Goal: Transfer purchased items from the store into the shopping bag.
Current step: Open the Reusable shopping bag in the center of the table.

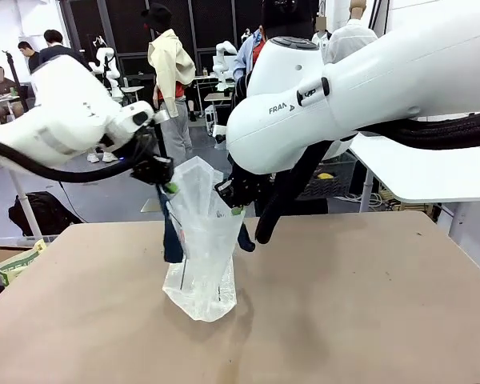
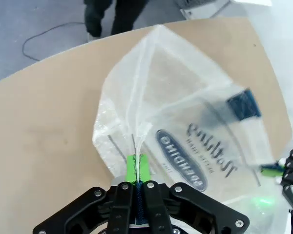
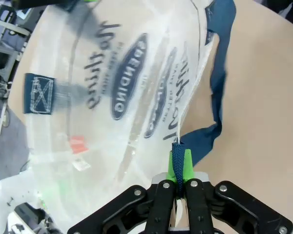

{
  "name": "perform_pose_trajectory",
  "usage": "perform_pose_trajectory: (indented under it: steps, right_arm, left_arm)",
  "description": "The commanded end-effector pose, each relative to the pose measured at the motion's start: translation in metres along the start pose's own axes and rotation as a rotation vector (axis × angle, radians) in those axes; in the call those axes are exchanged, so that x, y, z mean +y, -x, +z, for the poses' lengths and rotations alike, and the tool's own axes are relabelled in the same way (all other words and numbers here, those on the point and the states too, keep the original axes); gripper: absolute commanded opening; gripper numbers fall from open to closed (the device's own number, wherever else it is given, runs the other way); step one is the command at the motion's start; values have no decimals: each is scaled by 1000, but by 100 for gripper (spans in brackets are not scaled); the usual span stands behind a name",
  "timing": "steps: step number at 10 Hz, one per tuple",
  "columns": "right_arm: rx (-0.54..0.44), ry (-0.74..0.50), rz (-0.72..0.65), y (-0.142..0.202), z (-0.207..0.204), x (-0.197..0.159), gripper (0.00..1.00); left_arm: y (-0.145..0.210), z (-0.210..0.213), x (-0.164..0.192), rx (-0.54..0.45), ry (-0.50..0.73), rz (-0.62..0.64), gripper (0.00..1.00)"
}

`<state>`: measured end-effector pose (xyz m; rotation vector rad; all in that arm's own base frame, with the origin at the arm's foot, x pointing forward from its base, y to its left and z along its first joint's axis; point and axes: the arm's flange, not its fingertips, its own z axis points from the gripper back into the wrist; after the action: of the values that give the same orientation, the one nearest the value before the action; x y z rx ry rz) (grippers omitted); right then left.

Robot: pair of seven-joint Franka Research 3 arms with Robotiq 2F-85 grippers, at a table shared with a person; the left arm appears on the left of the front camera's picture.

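1. My left gripper (image 1: 164, 182) is clenched on the near rim of the bag (image 1: 200, 256). From its wrist camera, the green pads (image 2: 136, 168) pinch a fold of clear plastic with a bit of blue strap between them.
2. My right gripper (image 1: 232, 196) is clamped on the opposite rim, closed on the navy strap (image 3: 219, 73) where it meets the plastic.
3. The bag stands upright near the middle of the table (image 1: 368, 304), its base on the wood and its top hung between my two grips. I see no goods in it.
4. I judge this to be the holding-open step, with packing not yet begun.
5. Next I would draw the two rims apart evenly, without lifting, so the base stays planted and the mouth widens.
6. A dark lattice basket (image 1: 328, 180) sits past the far table edge, behind my right arm, with something yellow in it.
7. There is bare tabletop on every side of the bag, and the edges are well away. The tight spot is above it, where both wrists crowd the mouth.
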<state>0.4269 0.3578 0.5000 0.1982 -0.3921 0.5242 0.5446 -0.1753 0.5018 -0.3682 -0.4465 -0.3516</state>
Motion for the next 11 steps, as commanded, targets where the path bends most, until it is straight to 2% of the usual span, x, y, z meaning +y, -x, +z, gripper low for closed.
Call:
perform_pose_trajectory:
  steps: [1,5,8,11]
  right_arm:
    - [44,53,-8,-15,-9,16,0]
    - [68,96,4,-20,-20,28,0]
    - [67,77,53,-23,-29,43,0]
    - [81,75,89,-24,-37,51,0]
  left_arm:
    - [40,15,24,-65,-14,66,0]
    - [92,44,82,-144,-16,158,0]
    - [75,27,72,-122,39,95,0]
    - [68,15,73,-82,40,103,0]
